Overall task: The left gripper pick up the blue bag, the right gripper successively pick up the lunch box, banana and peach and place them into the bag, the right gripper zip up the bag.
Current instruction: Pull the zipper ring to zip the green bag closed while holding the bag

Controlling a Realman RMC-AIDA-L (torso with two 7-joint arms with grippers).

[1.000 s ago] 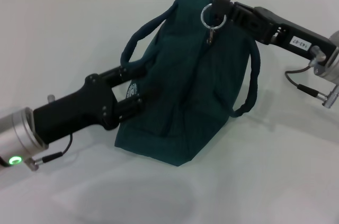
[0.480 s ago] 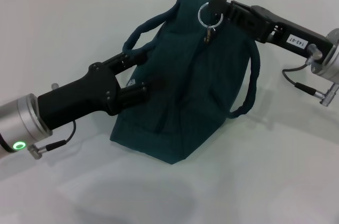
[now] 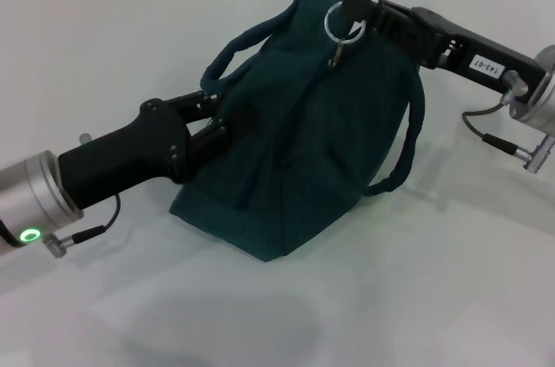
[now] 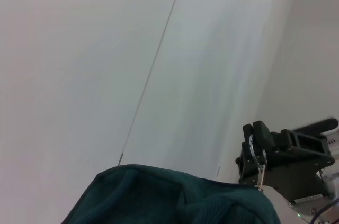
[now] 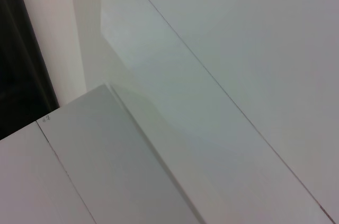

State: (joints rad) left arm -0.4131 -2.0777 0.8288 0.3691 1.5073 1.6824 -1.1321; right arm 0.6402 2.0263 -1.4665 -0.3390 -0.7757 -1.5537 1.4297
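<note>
We are holding the blue bag [image 3: 303, 133] on the white table [image 3: 451, 280], the left gripper [image 3: 227, 115] open at its side. The right gripper [image 3: 354, 4] is pinching the zipper ring [image 3: 343, 23] at the bag's top far end.

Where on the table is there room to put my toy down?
Bare table in front of the blue bag and behind the left claw. Crowded mid-table: the left claw is open at the bag's side, the right claw holds its zipper ring.
</note>
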